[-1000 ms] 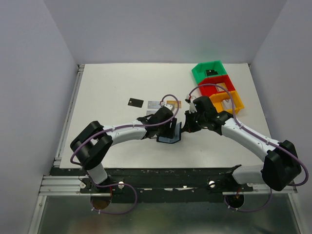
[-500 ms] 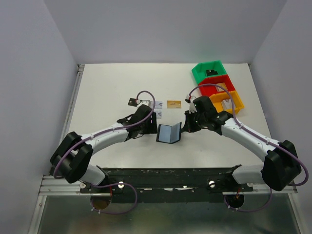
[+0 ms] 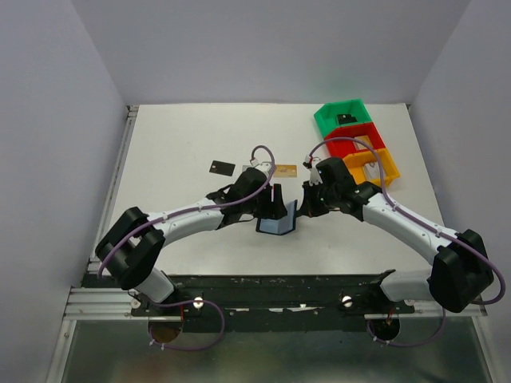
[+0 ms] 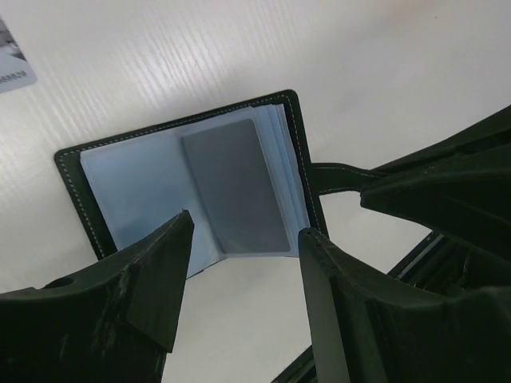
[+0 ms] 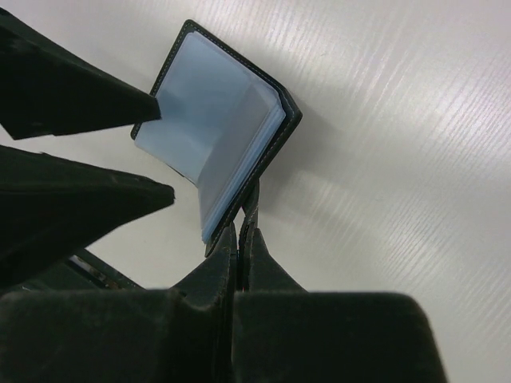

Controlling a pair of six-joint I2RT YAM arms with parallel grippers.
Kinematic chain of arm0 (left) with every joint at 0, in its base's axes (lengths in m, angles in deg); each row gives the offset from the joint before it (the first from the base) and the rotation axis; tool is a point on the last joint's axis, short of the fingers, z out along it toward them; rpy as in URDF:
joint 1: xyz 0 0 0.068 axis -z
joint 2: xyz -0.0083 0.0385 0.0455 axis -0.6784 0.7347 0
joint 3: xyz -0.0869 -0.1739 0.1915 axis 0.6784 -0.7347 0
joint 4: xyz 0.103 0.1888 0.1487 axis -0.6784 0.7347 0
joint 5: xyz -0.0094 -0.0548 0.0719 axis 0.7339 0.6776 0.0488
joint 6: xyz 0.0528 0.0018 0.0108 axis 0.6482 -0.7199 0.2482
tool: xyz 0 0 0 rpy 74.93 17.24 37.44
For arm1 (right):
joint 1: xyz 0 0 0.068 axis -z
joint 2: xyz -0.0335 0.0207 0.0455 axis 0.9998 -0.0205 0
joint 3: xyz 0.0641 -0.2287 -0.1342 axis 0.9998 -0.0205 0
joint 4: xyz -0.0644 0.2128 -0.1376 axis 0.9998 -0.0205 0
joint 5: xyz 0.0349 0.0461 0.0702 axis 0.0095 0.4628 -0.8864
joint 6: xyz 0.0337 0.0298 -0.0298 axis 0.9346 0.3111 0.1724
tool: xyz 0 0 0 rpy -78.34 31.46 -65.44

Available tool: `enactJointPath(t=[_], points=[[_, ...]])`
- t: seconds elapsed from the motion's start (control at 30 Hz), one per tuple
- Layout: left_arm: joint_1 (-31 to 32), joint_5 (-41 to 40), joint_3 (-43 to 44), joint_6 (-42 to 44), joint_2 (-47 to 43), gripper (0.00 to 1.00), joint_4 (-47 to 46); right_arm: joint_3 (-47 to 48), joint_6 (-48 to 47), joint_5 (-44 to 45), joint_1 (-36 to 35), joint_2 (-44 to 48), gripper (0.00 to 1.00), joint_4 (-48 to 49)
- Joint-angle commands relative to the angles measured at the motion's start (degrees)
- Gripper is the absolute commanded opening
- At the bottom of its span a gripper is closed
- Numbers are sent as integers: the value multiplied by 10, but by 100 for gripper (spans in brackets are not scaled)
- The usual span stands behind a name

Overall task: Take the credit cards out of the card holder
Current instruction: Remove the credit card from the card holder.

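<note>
White worktop (image 3: pixel 184 136), and near its middle the black bifold card holder (image 4: pixel 136 175) lies half open, a silver-grey card (image 4: pixel 235 187) tucked in one blue-grey pocket. The right pincer (image 5: pixel 239 231) is clamped tight on its little strap tab (image 4: pixel 335 177). The left pincer (image 4: pixel 247 225) hangs above, jaws apart, astride that card. A black card (image 3: pixel 222 167) and a gold card (image 3: pixel 285 170) lie flat beyond.

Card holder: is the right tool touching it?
Touching. The right wrist view shows the right tool shut on the strap tab of the card holder.
</note>
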Motion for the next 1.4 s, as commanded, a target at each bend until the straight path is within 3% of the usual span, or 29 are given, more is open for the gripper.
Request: enactJointPath(t=[0.0, 0.5, 0.8, 1.37], points=[[12, 54, 19, 14, 37, 68, -9, 2, -5, -10, 1, 6, 0, -4], [32, 46, 53, 32, 81, 70, 19, 1, -4, -14, 1, 8, 0, -3], [32, -11, 30, 27, 46, 69, 25, 1, -3, -13, 1, 7, 0, -2], [33, 14, 53, 32, 89, 69, 37, 3, -1, -22, 1, 8, 0, -5]])
